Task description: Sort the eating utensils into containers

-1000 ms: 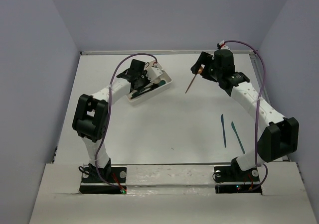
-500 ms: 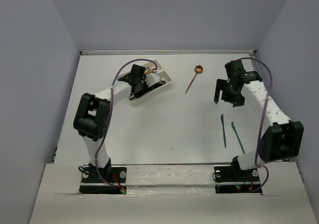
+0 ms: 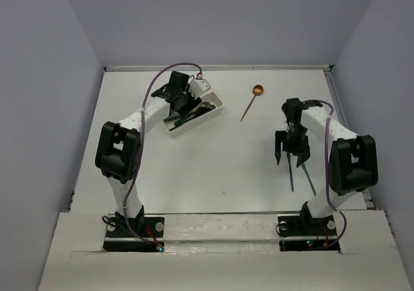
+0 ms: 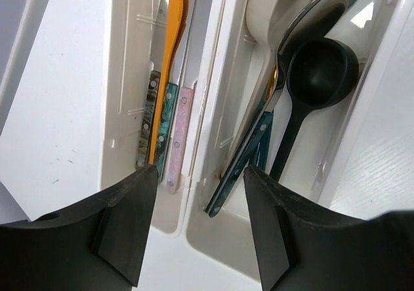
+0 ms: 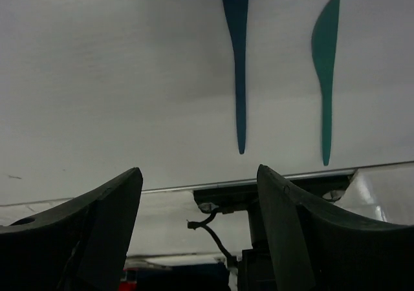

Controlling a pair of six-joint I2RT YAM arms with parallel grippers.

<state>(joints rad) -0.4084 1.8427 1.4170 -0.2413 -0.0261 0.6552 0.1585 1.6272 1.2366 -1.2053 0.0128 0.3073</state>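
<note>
Two white containers [image 4: 119, 77] lie side by side at the back left. One holds knives with orange [image 4: 169, 39], teal and pink handles; the other [image 4: 362, 103] holds a cream spoon [image 4: 278, 10], a black spoon [image 4: 320, 68] and slim silver and teal utensils. My left gripper [image 4: 200, 194] hovers open over their near ends, and it holds nothing [image 3: 176, 103]. A copper spoon [image 3: 251, 101] lies on the table at the back centre. My right gripper [image 3: 290, 155] hangs open just above a blue knife [image 5: 238, 58] and a teal knife [image 5: 325, 64] on the right.
The white table [image 3: 220, 155] is walled at the back and on both sides. In the top view the containers' rim [image 3: 218, 107] sits partly under my left wrist. The right arm's base [image 5: 259, 200] shows beyond the table's near edge in the right wrist view.
My left gripper went from shut to open over the containers. My right arm swung from beside the copper spoon at the back to above the two knives, and its jaws narrowed a little.
</note>
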